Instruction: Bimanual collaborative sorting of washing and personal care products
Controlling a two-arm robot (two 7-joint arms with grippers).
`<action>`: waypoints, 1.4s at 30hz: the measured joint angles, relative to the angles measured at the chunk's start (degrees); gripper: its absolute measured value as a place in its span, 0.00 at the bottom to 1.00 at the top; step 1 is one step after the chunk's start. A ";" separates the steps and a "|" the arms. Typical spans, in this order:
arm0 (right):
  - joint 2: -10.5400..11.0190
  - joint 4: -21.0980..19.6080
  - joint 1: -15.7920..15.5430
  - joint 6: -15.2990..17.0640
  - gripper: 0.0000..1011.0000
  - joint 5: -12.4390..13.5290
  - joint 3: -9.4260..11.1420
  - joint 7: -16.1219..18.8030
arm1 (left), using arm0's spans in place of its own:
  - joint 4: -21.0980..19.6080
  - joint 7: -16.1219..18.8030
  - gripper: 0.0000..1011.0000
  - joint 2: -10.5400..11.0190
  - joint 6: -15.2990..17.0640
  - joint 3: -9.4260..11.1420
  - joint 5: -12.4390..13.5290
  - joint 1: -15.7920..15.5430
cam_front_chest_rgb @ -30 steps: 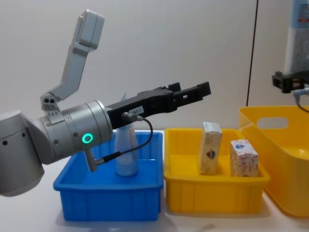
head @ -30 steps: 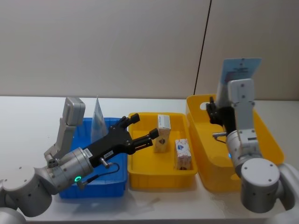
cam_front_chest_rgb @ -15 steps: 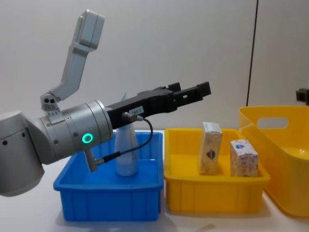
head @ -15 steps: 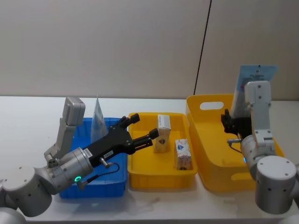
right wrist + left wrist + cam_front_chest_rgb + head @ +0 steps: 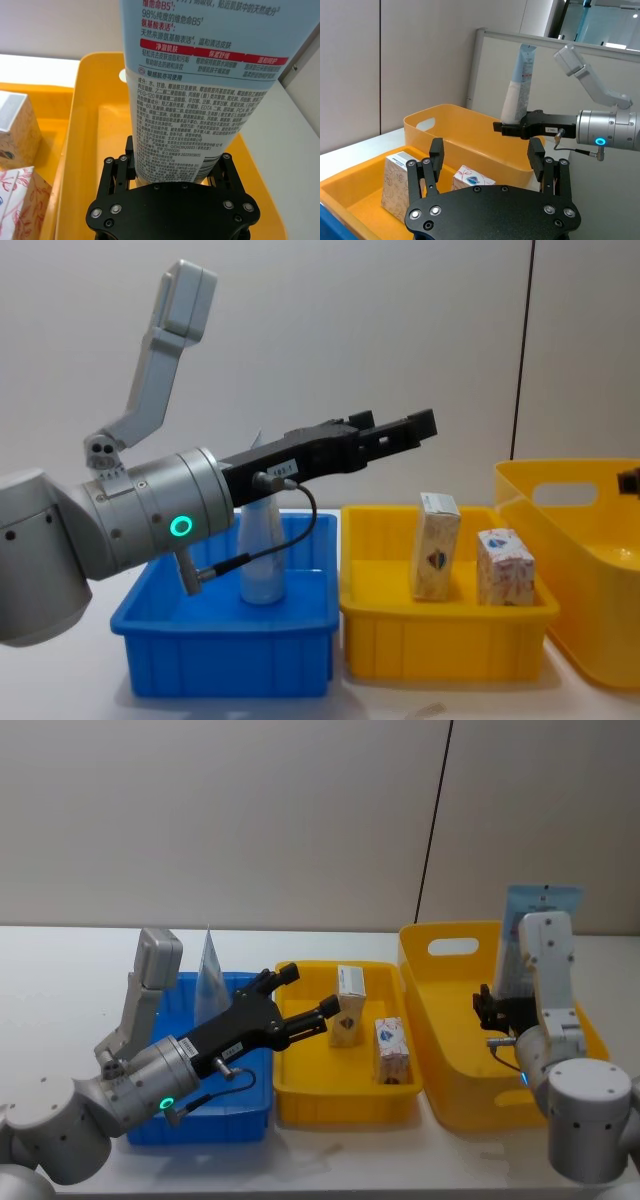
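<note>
Fingers (image 5: 224,172) of our right gripper (image 5: 175,161) are clamped on the lower end of a tube (image 5: 200,100), one on each side. The tube stands upright out of them with its flat crimped end at the top. In the head view the right gripper (image 5: 487,1010) sits over the large yellow bin (image 5: 450,1050), toward its right wall. The tube (image 5: 540,897) rises there behind our right arm (image 5: 545,960), well above the rim. We cannot tell whether the tube's foot touches the bin's floor.

Our left gripper (image 5: 312,992) is spread wide and holds nothing. It hangs in the air above the line where the blue bin (image 5: 200,1125) meets the small yellow bin (image 5: 345,1105), pointing to the right. From the chest, the left gripper (image 5: 400,430) is well above both rims.

A second tube (image 5: 210,970) stands on its cap toward the back of the blue bin, crimped end up. Two cartons stand upright in the small yellow bin. The far carton (image 5: 349,1000) is toward the back, and the near carton (image 5: 392,1052) is closer to us and to its right, near it but apart. The three bins sit side by side on the tabletop (image 5: 60,990).
</note>
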 joint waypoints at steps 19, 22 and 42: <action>-0.74 2.18 0.46 0.36 0.64 -0.96 -0.04 -0.76 | 0.00 0.00 0.99 0.00 0.00 0.00 0.00 0.00; -0.78 2.32 0.48 0.39 0.64 -1.02 -0.04 -0.80 | 0.00 0.00 0.99 0.00 0.00 0.00 0.00 0.00; -0.90 2.67 0.56 0.46 0.99 -1.22 -0.04 -0.95 | 0.00 -0.01 0.99 0.00 0.00 0.01 0.00 0.00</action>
